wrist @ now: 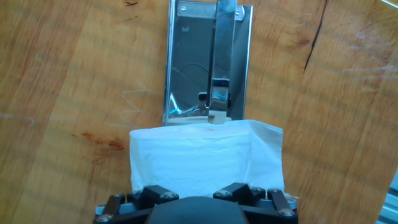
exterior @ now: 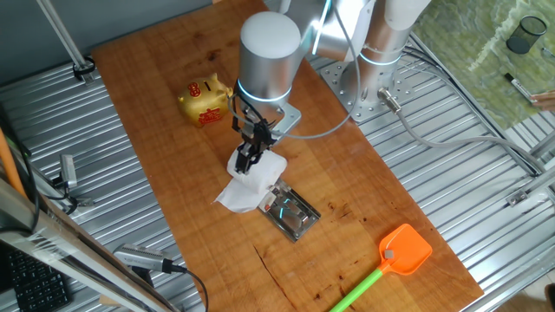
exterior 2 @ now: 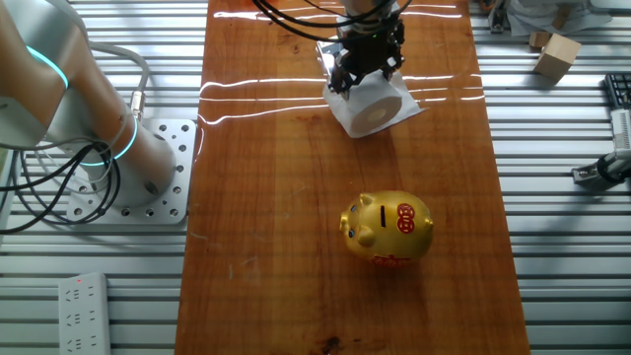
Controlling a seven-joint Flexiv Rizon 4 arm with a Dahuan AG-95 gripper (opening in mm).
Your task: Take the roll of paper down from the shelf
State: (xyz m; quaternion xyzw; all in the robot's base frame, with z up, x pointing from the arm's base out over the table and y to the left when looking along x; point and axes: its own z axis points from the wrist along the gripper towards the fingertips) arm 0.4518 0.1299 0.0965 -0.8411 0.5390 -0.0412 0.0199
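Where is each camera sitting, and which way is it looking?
One fixed view: high up past one long side of the table, looking down across it; shows the arm and gripper at the roll of paper, with the shelf and toy shovel nearer.
The other fixed view: above the piggy bank end, facing the roll; shows the arm's base.
Hand view: on the hand, looking down along the fingers at roll and shelf.
Both fixed views share the piggy bank and roll.

No legible text or labels.

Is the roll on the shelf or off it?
Off: the roll sits clear of the shelf's bare bar.
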